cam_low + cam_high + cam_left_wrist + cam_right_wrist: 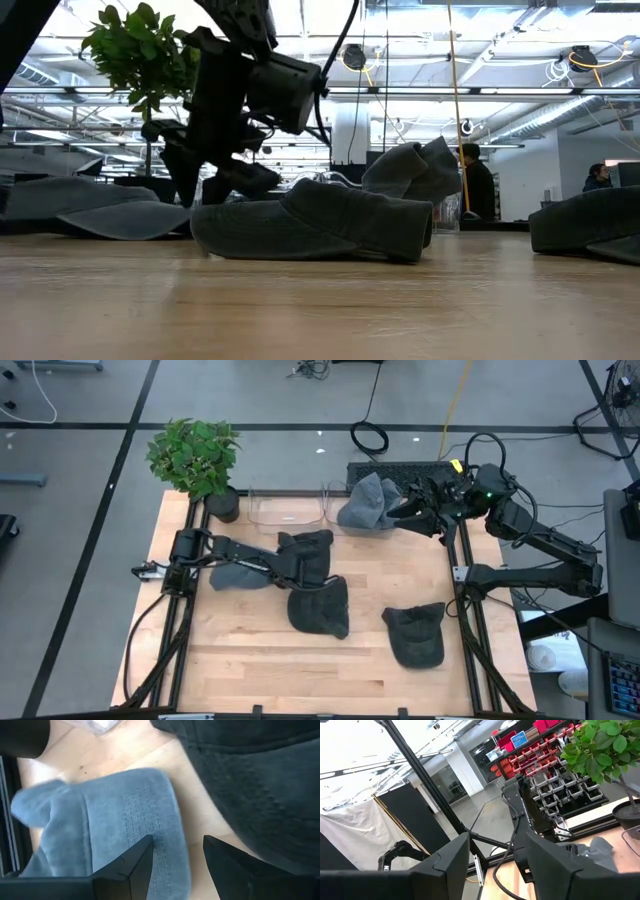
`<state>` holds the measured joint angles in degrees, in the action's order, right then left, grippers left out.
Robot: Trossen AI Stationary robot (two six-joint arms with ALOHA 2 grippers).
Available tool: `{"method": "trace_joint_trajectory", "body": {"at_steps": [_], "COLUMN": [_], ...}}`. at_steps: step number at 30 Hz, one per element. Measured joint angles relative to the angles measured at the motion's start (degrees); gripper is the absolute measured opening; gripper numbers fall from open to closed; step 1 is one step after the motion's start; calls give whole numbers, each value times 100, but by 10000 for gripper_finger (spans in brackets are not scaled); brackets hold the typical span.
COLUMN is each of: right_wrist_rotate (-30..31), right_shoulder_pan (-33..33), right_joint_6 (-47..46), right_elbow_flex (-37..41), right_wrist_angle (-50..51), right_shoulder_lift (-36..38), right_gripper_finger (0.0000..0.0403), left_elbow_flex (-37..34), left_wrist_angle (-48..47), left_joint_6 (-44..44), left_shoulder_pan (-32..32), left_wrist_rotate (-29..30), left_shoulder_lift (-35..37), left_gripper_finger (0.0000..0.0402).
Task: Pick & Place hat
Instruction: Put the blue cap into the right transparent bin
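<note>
1. Wooden worktop (250, 650) seen from above, several hats lying on it. A potted plant (195, 460) stands at the far left corner; a clear plastic bin (290, 508) sits at the far edge, middle.
2. Left arm reaches across the left half of the worktop. Left gripper (312, 572) is low over the hats at centre; in the left wrist view its fingers (135, 865) stand apart with nothing between them, bare wood showing in the gap.
3. Same wrist view: a blue-grey hat (115, 820) lies under one finger, a dark hat (260, 795) just beside the other.
4. From above, a dark hat by the arm (305, 545) sits just behind the left gripper, and a dark centre hat (320, 605) lies right in front of it. A grey hat (235, 575) lies partly under the left arm.
5. A fifth hat, the dark right-front hat (415, 632), lies well apart from the others, near the right rail.
6. A light grey hat (368, 503) is at the far edge, just right of the bin, clear of the right gripper (412, 510).
7. Right gripper is raised at the far right corner. Its fingers (445, 865) are spread in the wrist view, empty between.
8. Low view: the centre hat lies flat on the wood, the light grey hat showing higher behind it. People (478, 185) stand in the room beyond.
</note>
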<state>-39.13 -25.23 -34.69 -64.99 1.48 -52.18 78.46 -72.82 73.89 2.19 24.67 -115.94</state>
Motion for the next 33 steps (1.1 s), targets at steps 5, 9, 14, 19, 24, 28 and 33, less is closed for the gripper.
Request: {"method": "trace_joint_trajectory", "body": {"at_steps": [5, 9, 14, 19, 24, 28, 33], "right_wrist_rotate": [-2, 0, 2, 4, 4, 2, 2], "right_shoulder_pan": [0, 0, 0, 0, 0, 0, 0], "right_joint_6": [104, 198, 287, 295, 204, 93, 220], "right_elbow_flex": [0, 0, -2, -2, -4, -4, -4], "right_wrist_angle": [-2, -4, -61, -214, -391, -390, -387], "right_shoulder_lift": [0, 0, 0, 0, 0, 0, 0], "right_gripper_finger": [183, 183, 183, 183, 183, 183, 183], "left_elbow_flex": [-26, -26, 59, 92, 92, 92, 90], "left_wrist_angle": [-3, 7, 189, 401, 385, 377, 742], "left_joint_6": [23, 83, 97, 172, 205, 206, 118], "left_shoulder_pan": [-25, 28, 214, 320, 322, 322, 246], "left_wrist_rotate": [30, 22, 8, -27, -36, -137, -868], "left_shoulder_lift": [0, 0, 0, 0, 9, 50, 87], "left_gripper_finger": [175, 101, 12, 5, 4, 3, 27]}}
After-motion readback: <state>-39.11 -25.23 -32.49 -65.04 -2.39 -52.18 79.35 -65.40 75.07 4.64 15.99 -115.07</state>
